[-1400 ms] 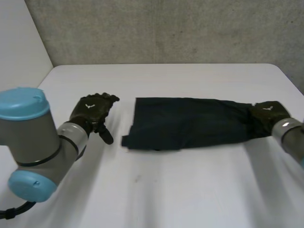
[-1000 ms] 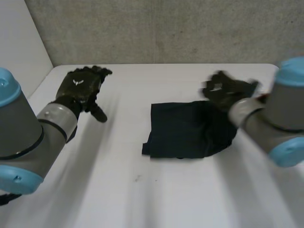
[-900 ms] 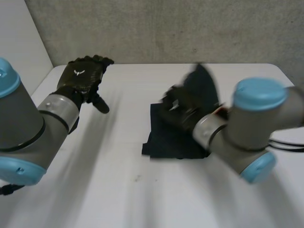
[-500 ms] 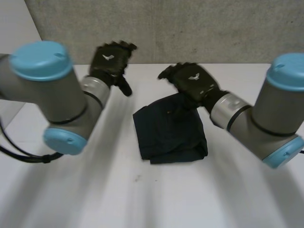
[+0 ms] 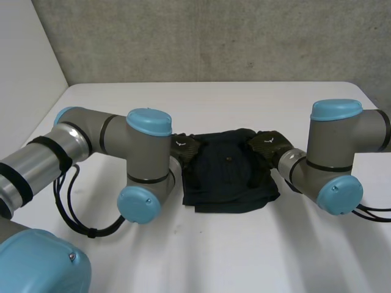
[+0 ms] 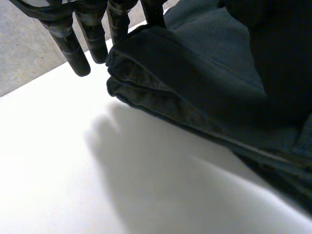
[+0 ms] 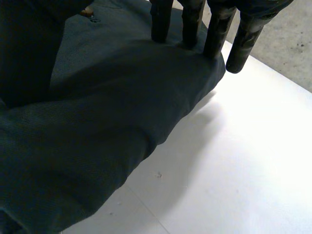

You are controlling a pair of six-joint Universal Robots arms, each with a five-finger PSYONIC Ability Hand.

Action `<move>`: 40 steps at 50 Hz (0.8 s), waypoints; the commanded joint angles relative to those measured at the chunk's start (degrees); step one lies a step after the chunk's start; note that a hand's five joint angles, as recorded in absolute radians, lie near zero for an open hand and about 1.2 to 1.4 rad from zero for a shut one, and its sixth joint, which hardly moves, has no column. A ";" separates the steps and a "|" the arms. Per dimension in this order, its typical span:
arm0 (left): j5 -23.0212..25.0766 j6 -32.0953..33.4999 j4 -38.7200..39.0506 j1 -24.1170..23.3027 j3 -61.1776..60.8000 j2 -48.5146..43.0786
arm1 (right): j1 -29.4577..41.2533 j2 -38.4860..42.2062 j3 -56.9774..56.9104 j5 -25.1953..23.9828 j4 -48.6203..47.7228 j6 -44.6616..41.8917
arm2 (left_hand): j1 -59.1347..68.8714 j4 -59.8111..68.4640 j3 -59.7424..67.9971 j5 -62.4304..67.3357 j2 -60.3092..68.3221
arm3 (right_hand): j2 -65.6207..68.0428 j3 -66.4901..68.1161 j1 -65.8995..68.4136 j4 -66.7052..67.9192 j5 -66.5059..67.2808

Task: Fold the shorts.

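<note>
At mid-table, the shorts (image 5: 229, 174) lie as 1 compact dark bundle, layers stacked. Left hand (image 5: 183, 148) sits at the bundle's left edge, fingers (image 6: 68, 41) straight and a little spread, tips at the folded rim, pinching nothing. Right hand (image 5: 269, 145) is at the right edge, fingers (image 7: 217, 34) straight too, tips pressing down on the cloth. My read: the folds look made, and what's left is flattening and squaring, since the top layer bulges and the edges run uneven. White table (image 5: 214, 256) around the bundle, grey concrete wall (image 5: 214, 36) behind.
</note>
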 commanded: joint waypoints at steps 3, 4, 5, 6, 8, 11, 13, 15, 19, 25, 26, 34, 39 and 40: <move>-0.35 6.18 -0.25 1.00 0.96 0.41 | -0.24 -1.13 0.49 -0.70 0.77 -0.05 | 1.28 0.50 0.06 -0.42 0.85 | -1.00 -0.80 0.52 -3.51 -3.12; -0.35 6.27 -0.25 1.09 1.14 0.42 | -0.24 -1.22 0.40 -0.70 0.85 -0.05 | 1.27 0.50 0.06 -0.42 0.84 | -1.00 -0.80 0.52 -3.51 -3.12; -0.26 6.36 -0.25 1.18 1.66 0.50 | -0.24 -1.40 0.31 -0.70 0.85 -0.40 | 1.11 0.33 -0.11 -0.59 0.68 | -1.00 -0.80 0.52 -3.51 -3.12; -0.08 6.36 -0.34 1.18 1.84 0.50 | -0.24 -1.49 0.22 -0.70 0.85 -0.66 | 0.94 0.17 -0.28 -0.76 0.51 | -1.00 -0.80 0.52 -3.51 -3.12; 0.09 6.19 -0.69 0.74 2.19 0.68 | -0.24 -2.01 0.40 -0.53 0.85 -2.42 | 0.94 0.16 -0.28 -0.76 0.51 | -1.00 -0.80 0.52 -3.51 -3.12; 0.18 5.93 -1.48 0.30 1.75 1.64 | -0.07 -4.90 1.18 0.09 0.86 -4.79 | 0.94 0.16 -0.28 -0.76 0.51 | -1.00 -0.80 0.52 -3.51 -3.12; 0.36 5.14 -2.89 0.39 1.32 6.11 | -0.24 -7.45 2.06 0.09 0.33 -4.97 | 0.77 0.00 -0.45 -0.92 0.34 | -1.00 -0.80 0.52 -3.51 -3.12; 0.71 3.82 -3.77 0.48 0.70 9.80 | -0.24 -12.44 3.29 0.18 -1.07 -4.45 | 0.77 0.00 -0.45 -0.93 0.34 | -1.00 -0.80 0.52 -3.51 -3.12; 0.71 -4.41 -4.38 2.66 -3.50 22.69 | -0.85 -20.36 4.96 4.02 -7.12 -0.42 | -0.57 -1.34 -1.79 -2.27 -1.00 | -1.00 -0.80 0.52 -3.51 -3.12; 1.23 -13.49 -5.00 12.15 -13.52 39.33 | -2.87 -31.09 5.85 16.34 -6.98 7.41 | -0.08 -0.85 -1.29 -1.77 -0.51 | -1.00 -0.80 0.52 -3.51 -3.12; 1.50 -14.11 -5.17 13.82 -15.45 42.22 | -3.92 -33.80 5.93 18.35 -4.44 7.86 | 0.26 -0.51 -0.96 -1.43 -0.17 | -1.00 -0.80 0.52 -3.51 -3.12; 4.13 -11.57 -7.90 17.44 -23.38 53.85 | -5.96 -36.73 4.62 13.81 6.74 7.86 | -0.24 -1.01 -1.46 -1.94 -0.67 | -1.00 -0.80 0.52 -3.51 -3.12; 3.96 -11.57 -8.08 17.26 -23.21 53.94 | -6.22 -37.35 4.62 11.61 7.36 8.04 | -0.58 -1.35 -1.79 -2.27 -1.01 | -1.00 -0.80 0.52 -3.51 -3.12; 3.79 -11.48 -7.99 17.09 -23.21 53.85 | -6.39 -37.52 4.70 11.52 7.36 8.04 | -0.74 -1.52 -1.96 -2.44 -1.17 | -1.00 -0.80 0.52 -3.51 -3.12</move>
